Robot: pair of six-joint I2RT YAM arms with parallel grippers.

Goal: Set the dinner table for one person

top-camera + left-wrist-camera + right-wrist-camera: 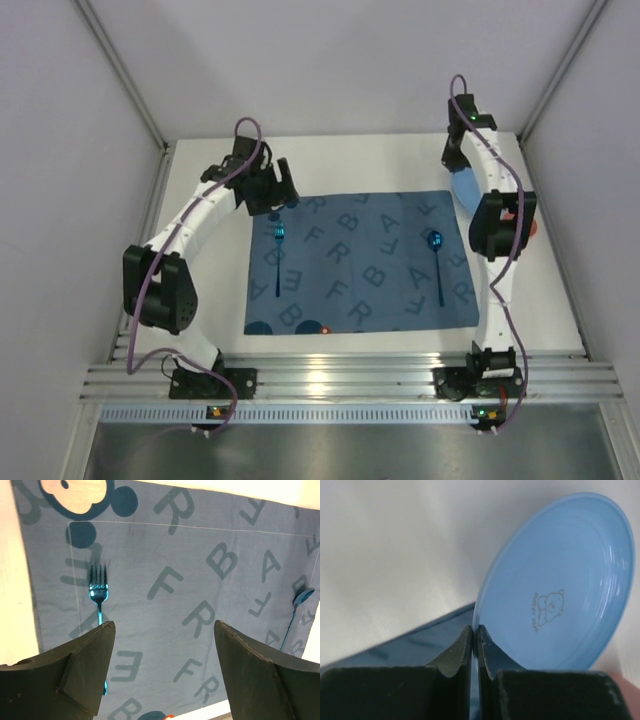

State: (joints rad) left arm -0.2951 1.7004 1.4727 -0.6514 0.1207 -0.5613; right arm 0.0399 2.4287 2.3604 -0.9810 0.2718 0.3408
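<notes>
**A:** How many pieces is the dinner table (350, 160) carrying?

**B:** I'm counting one blue letter-printed placemat (360, 260), one blue fork (278, 262), one blue spoon (438, 270), one light-blue plate (464, 190) and one orange cup. Two grippers are working over them.

**A:** What is each gripper doing?

**B:** The left gripper (163, 625) is hanging over the mat with its jaws standing wide and nothing between them. The right gripper (475, 630) is pinching the plate's (560, 580) rim, its fingers nearly meeting. The plate is tilting steeply away from those fingers, bear print facing the wrist camera. I cannot tell whether its far rim is touching anything.

**A:** Where is the cutlery lying from the left gripper (275, 205)?

**B:** The fork (99, 597) is lying just ahead of its left finger, the handle running under that fingertip. The spoon (294, 620) is lying well beyond its right finger, near the mat's opposite edge.

**A:** And the room to move?

**B:** A broad stretch of cloth (200, 580) is lying between the two jaws, from fork to spoon. White tabletop (12, 605) is showing outside the left finger, past the mat's hem. Panels are closing in the table on three sides, and the slotted rail (350, 385) is running along the near edge, behind both arms.
</notes>
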